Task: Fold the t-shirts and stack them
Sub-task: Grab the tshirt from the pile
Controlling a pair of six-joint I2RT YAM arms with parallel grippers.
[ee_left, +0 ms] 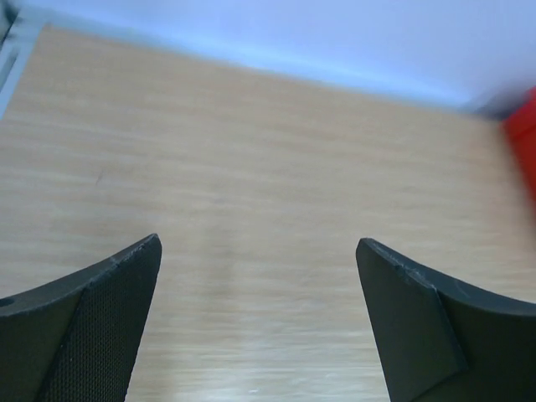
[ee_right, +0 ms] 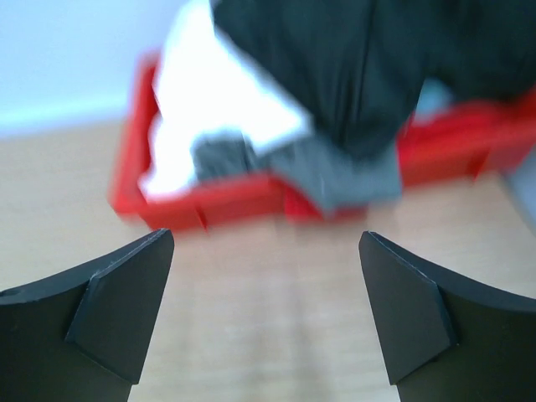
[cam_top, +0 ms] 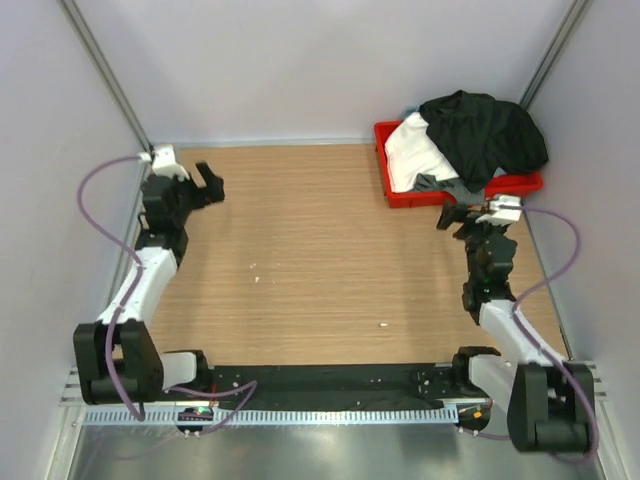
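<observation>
Three t-shirts lie piled in a red tray (cam_top: pixel 383 160) at the back right. The black t-shirt (cam_top: pixel 485 130) is on top, the white t-shirt (cam_top: pixel 412 150) lies on the left side, and a grey t-shirt (cam_top: pixel 450 187) hangs over the tray's front edge. My right gripper (cam_top: pixel 456 215) is open and empty just in front of the tray; its wrist view shows the black shirt (ee_right: pixel 335 59), the white shirt (ee_right: pixel 226 109) and the grey shirt (ee_right: pixel 335 172) ahead of the gripper (ee_right: pixel 266 243). My left gripper (cam_top: pixel 210 183) is open and empty at the far left, above bare table (ee_left: pixel 260 243).
The red tray's corner shows at the right edge of the left wrist view (ee_left: pixel 523 142). Grey walls enclose the wooden table (cam_top: pixel 310 260) on three sides. A few small white specks lie on the table (cam_top: pixel 384 325).
</observation>
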